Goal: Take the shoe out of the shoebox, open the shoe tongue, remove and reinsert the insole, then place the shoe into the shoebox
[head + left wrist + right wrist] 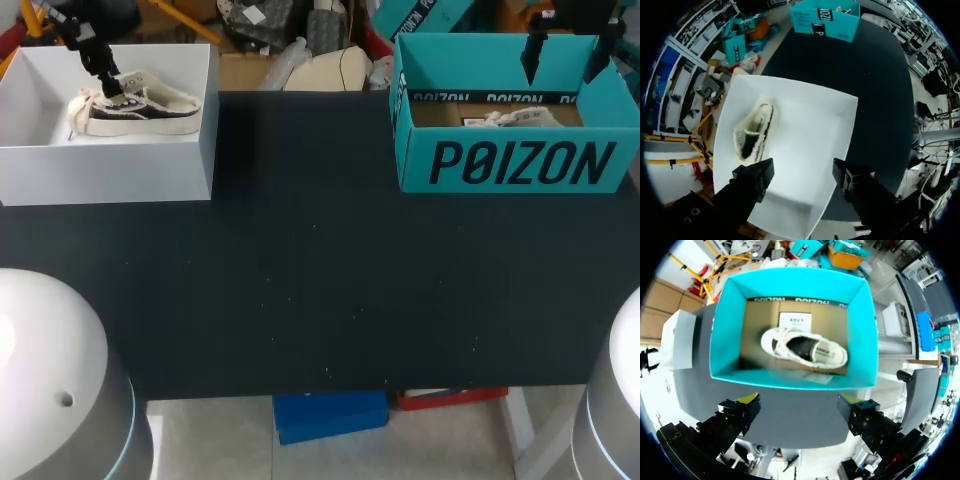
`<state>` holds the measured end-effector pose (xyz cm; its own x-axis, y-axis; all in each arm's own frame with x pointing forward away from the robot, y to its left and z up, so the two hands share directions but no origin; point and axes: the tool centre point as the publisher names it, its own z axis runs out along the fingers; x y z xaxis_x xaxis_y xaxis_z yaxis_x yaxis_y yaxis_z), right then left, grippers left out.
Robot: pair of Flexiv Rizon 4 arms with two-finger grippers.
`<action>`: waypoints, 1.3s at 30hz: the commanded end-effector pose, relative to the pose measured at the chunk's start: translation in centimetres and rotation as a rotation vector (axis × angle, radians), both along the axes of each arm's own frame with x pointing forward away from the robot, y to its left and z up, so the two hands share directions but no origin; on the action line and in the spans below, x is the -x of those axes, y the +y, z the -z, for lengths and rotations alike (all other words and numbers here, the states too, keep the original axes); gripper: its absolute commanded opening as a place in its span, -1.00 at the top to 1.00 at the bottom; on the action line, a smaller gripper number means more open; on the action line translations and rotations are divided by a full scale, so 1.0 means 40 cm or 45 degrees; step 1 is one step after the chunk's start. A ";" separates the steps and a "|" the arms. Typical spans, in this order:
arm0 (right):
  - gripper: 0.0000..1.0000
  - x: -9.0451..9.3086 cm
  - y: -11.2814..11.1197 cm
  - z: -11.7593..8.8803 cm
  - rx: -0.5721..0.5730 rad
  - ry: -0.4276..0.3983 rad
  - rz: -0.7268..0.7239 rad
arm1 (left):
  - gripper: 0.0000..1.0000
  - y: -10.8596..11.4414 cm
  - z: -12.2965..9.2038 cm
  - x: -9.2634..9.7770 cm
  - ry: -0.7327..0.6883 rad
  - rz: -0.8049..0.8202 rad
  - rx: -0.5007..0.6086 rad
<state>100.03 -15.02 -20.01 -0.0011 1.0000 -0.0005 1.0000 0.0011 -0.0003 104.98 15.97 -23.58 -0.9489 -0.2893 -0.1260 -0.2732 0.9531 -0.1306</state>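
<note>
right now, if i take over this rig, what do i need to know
Left gripper: open and empty, over the white box, near the dark shoe lying in it.
Right gripper: open and empty, above the teal shoebox, with the pale shoe inside.
Done: nothing that shows; both shoes sit in their boxes and neither is held.
Left: lift a shoe out, open the tongue, take the insole out and put it back, then box the shoe.
</note>
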 end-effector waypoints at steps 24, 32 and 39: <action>-1.00 0.000 0.000 0.000 0.000 0.000 0.001 | -0.02 0.080 0.251 -0.280 0.384 0.464 -0.277; -1.00 0.000 0.000 0.000 0.000 0.000 0.001 | 0.06 0.052 0.326 -0.310 0.387 0.410 -0.250; -1.00 0.000 0.000 0.000 0.000 0.000 0.001 | 0.14 0.034 0.399 -0.305 0.425 0.387 -0.255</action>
